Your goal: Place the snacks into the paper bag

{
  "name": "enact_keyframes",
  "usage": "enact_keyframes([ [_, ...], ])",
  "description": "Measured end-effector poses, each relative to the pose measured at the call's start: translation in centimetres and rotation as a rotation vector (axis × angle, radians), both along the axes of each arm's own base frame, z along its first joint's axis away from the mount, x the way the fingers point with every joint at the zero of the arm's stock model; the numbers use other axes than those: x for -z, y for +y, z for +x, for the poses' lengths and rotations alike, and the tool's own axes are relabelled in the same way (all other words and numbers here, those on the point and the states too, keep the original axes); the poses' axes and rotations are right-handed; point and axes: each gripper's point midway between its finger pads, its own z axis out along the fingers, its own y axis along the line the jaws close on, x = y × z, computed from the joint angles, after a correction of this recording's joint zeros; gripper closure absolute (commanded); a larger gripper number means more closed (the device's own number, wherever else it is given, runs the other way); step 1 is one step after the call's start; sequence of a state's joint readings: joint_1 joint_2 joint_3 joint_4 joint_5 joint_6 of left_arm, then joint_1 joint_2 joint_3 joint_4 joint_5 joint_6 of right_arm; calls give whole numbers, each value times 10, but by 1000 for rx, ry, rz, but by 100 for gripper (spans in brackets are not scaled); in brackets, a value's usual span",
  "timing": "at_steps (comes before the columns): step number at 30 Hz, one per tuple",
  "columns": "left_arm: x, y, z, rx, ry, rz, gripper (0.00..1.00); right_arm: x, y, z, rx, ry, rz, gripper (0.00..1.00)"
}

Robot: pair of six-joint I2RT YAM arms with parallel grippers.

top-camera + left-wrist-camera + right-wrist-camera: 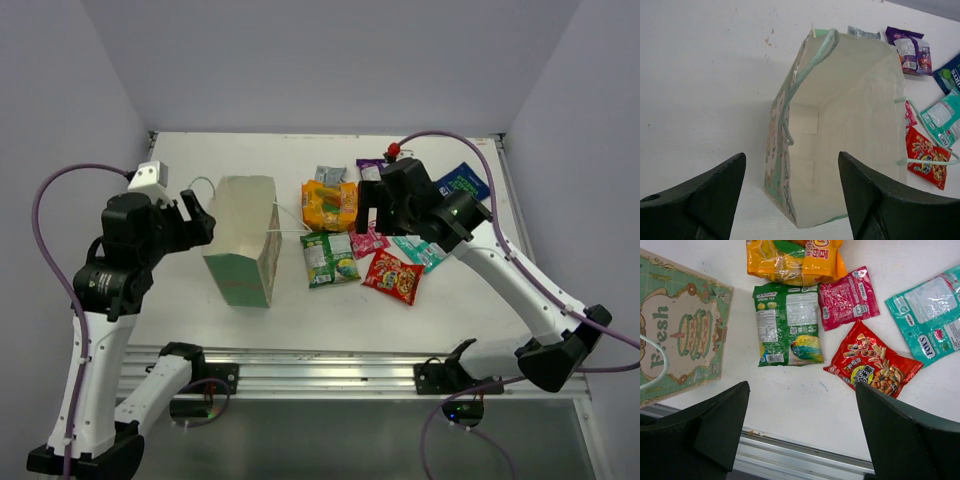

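Observation:
The paper bag (245,240) stands upright on the table with its mouth open; the left wrist view shows its inside (850,100) with no packet in it. My left gripper (195,215) is open and empty, hovering above the bag's left rim (791,156). The snacks lie to the right of the bag: orange (330,205), green (330,258), red (393,276), pink (368,240), teal (420,252), dark blue (462,183), purple (368,170), silver-grey (328,174). My right gripper (380,215) is open and empty above them, above bare table below the green packet (787,322) and the red packet (872,360).
The table's near metal rail (805,452) runs across the bottom of the right gripper's view. The bag's printed side (682,330) and a string handle (655,365) face the packets. White walls close the table on the left, back and right.

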State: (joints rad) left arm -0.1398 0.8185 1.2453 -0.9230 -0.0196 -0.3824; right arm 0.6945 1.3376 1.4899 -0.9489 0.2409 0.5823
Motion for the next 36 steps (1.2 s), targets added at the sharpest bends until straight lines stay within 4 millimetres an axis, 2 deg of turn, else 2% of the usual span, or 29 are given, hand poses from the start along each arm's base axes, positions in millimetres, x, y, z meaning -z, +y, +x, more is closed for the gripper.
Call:
enact_keyframes([
  [2, 10, -3, 4, 15, 11, -2, 29, -1, -4, -1, 6, -8, -6, 9],
  [3, 17, -5, 7, 24, 21, -1, 36, -1, -5, -2, 8, -12, -9, 9],
  [8, 40, -7, 21, 40, 69, 17, 44, 1, -8, 0, 17, -17, -25, 9],
  [10, 42, -8, 25, 42, 64, 21, 55, 2, -9, 0, 17, -18, -32, 9],
  [11, 42, -8, 27, 45, 56, 24, 65, 4, -9, 1, 15, -18, -36, 8],
  [13, 41, -8, 30, 47, 41, 24, 76, 6, -9, 2, 11, -23, -43, 8],
  [14, 41, -9, 32, 49, 35, 25, 86, 7, -9, 4, 11, -25, -51, 7],
  [17, 44, -9, 36, 54, 33, 32, 99, 11, -8, 11, 8, -36, -76, 5],
  [23, 47, -10, 44, 55, 17, 33, 100, 34, -9, 44, 25, -26, -117, 1],
  [26, 50, -10, 46, 55, 11, 34, 100, 59, -23, 71, 72, 19, -121, 1],
  [28, 51, -10, 47, 53, 12, 35, 100, 80, -34, 79, 90, 56, -140, 1],
  [32, 54, -10, 46, 53, 17, 36, 100, 126, -42, 74, 78, 169, -194, 1],
  [36, 54, -10, 46, 53, 18, 36, 100, 166, -52, 43, 56, 273, -247, 1],
])
